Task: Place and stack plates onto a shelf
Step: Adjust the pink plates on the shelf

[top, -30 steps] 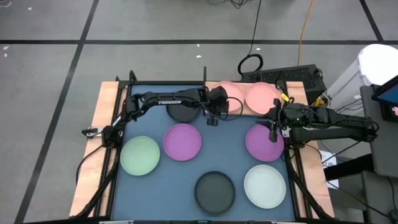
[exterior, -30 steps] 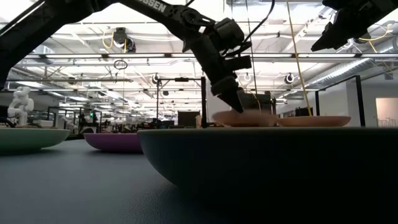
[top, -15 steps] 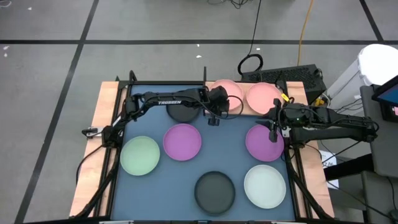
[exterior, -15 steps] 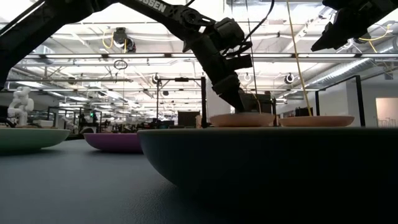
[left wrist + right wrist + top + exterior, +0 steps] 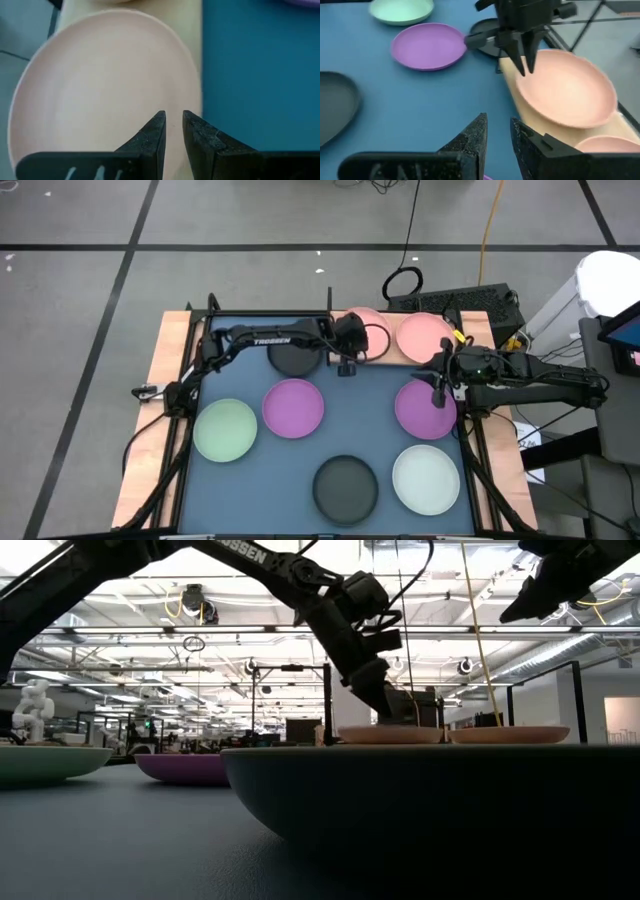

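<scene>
Pink plates point(image 5: 372, 335) point(image 5: 422, 337), two, on the wooden shelf point(image 5: 385, 361); left claw point(image 5: 347, 366) narrowly parted, empty

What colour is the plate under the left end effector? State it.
Pink. The plate under the left end effector shows best in the left wrist view, lying on the wooden shelf.

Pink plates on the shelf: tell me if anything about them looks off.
Nothing stands out. Both pink plates sit flat, side by side on the shelf: one under the left gripper, whose narrowly parted fingers hold nothing, the other beside it. No spill or damage shows.
</scene>
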Controlling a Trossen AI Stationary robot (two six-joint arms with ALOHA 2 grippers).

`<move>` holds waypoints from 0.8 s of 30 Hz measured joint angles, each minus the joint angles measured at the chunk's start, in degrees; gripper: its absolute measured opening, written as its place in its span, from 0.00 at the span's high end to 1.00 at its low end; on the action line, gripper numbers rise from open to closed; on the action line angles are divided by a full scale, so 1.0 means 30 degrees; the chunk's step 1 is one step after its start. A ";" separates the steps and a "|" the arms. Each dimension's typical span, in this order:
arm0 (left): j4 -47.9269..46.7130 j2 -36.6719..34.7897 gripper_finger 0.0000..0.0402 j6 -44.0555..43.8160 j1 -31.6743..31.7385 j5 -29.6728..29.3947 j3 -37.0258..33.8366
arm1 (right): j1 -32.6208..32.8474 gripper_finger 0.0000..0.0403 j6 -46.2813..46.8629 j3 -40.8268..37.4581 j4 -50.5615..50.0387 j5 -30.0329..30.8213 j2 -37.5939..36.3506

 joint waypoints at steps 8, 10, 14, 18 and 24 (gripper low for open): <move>0.0865 0.0000 0.82 -0.1801 0.0089 -0.1031 0.0000 | -0.0015 0.83 0.2364 0.0007 -0.0005 0.3881 0.2096; 0.0906 0.0000 0.82 -0.1991 0.0089 -0.1266 0.0000 | -0.0015 0.83 0.2338 0.0007 -0.0005 0.3873 0.3045; 0.0823 0.0000 0.82 -0.2151 0.0096 -0.1603 0.0000 | -0.0015 0.83 0.2227 0.0000 0.0033 0.3844 0.4666; 0.0780 0.0000 0.82 -0.2068 0.0118 -0.1691 0.0000 | -0.0015 0.83 0.2190 0.0000 0.0400 0.3829 0.5512; -0.0106 0.0201 0.82 -0.2464 0.0132 -0.1735 0.0015 | -0.0007 0.83 0.2190 0.0000 0.0568 0.3771 0.5632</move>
